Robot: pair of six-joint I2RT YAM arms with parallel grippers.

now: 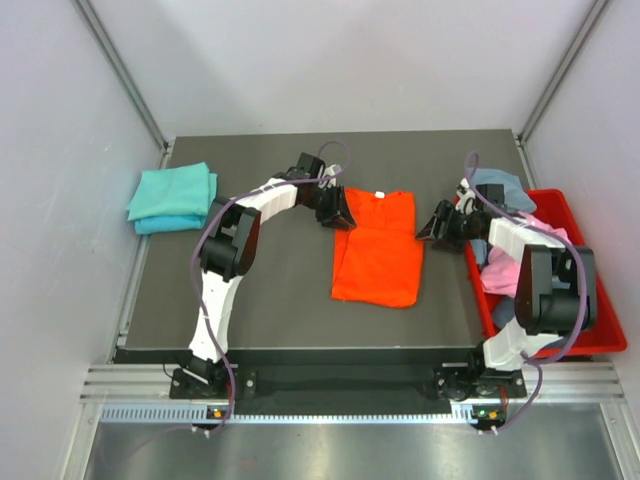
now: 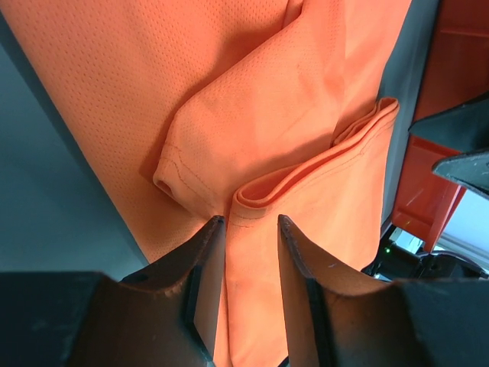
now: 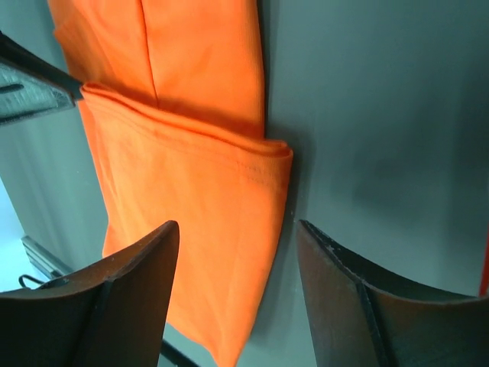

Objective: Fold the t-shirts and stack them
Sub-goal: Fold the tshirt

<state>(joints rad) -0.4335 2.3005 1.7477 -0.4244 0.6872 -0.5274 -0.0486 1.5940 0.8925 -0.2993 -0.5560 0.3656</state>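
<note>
The bright orange t-shirt (image 1: 378, 255) lies flat mid-table with both sides folded in and its white neck label (image 1: 380, 194) at the far end. My left gripper (image 1: 338, 215) is at the shirt's far left corner. In the left wrist view its jaws (image 2: 250, 222) stand apart over the orange cloth (image 2: 290, 99), just short of a folded sleeve hem. My right gripper (image 1: 428, 228) is at the shirt's right edge. It is open (image 3: 237, 225), with the folded edge (image 3: 191, 176) between its fingers and bare table under the right finger.
A folded teal t-shirt stack (image 1: 172, 197) sits at the table's far left. The red bin (image 1: 600, 290) at the right holds a pink shirt (image 1: 515, 265) and a grey-blue one (image 1: 495, 187). The dark table (image 1: 270, 290) has a raised frame on each side.
</note>
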